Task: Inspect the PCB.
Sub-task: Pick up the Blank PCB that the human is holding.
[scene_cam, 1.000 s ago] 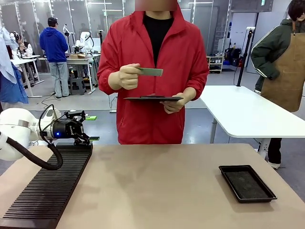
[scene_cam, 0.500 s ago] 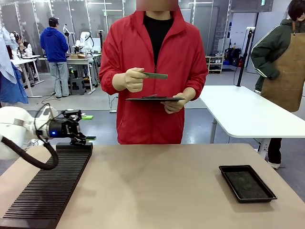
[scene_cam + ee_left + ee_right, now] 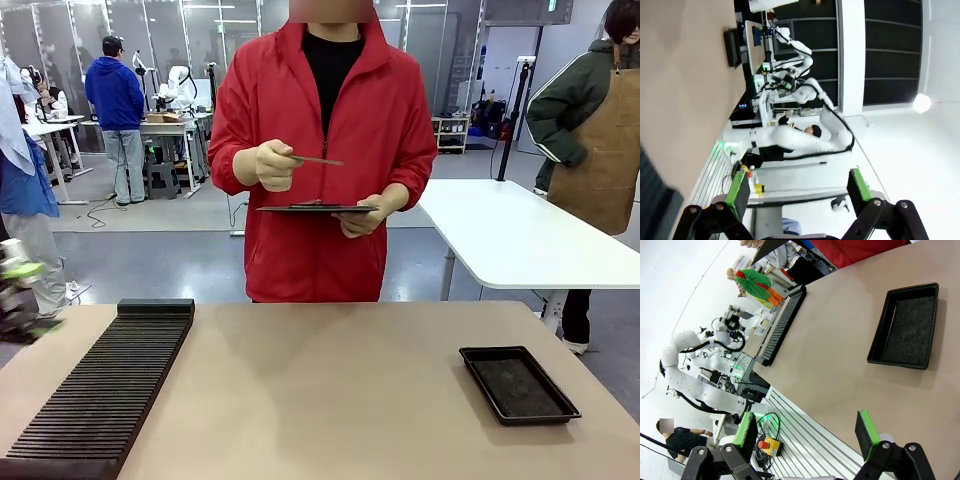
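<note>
A person in a red jacket stands at the far side of the table and holds the PCB (image 3: pixel 320 160), a thin green board seen almost edge-on, in one raised hand above a dark tablet (image 3: pixel 320 208) held in the other hand. My left gripper (image 3: pixel 25 297) is a blur at the picture's left edge, off the table's left side. In the left wrist view that gripper (image 3: pixel 799 189) is open, with nothing between its green pads. My right gripper (image 3: pixel 805 432) is also open and empty, hanging beyond the table's near edge, well away from the PCB.
A long black slotted rack (image 3: pixel 100 390) lies along the table's left side. A shallow black tray (image 3: pixel 518 383) sits at the right, also seen as the tray (image 3: pixel 905 330) in the right wrist view. A white table (image 3: pixel 520 240) stands behind at the right.
My left arm has drawn back from the far end of the rack to the picture's left edge. The person has tipped the PCB flatter, so it now shows edge-on.
</note>
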Robot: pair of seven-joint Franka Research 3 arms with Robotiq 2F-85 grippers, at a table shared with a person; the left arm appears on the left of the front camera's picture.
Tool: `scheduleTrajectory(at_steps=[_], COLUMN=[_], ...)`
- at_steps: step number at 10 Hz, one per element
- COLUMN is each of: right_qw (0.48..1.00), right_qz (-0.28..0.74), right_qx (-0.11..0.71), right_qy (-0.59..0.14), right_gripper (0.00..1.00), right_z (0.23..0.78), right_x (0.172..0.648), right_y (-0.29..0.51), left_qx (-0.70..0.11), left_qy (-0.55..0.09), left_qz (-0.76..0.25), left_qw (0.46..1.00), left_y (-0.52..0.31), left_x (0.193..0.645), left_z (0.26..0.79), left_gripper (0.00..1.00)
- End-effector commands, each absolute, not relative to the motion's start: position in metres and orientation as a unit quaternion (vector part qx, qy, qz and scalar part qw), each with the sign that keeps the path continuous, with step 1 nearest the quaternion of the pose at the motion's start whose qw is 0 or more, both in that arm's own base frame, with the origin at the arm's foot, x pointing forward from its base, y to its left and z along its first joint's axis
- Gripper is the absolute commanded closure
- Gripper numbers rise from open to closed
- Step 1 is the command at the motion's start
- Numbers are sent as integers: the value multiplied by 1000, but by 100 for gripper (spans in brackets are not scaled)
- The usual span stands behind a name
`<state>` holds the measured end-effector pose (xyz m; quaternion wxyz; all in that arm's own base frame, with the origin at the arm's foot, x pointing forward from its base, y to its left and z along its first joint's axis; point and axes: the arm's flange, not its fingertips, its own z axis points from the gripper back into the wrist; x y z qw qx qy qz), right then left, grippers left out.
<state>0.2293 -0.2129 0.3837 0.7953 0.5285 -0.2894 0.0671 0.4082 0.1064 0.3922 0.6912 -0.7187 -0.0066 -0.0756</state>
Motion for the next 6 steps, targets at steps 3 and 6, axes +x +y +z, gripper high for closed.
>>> scheduleTrajectory(at_steps=[3,6], right_qw=[792,792], right_qz=[73,73], right_qx=[528,528], right_qy=[-298,-298], right_gripper=[0,0], right_z=[385,385], right_x=[230,230], right_y=[-214,-214], left_qx=[-698,-701], left_qy=[-71,-102], left_qz=[-75,-57], left_qw=[708,703], left_y=[163,183], left_x=[320,285], left_z=[386,377], left_gripper=[0,0])
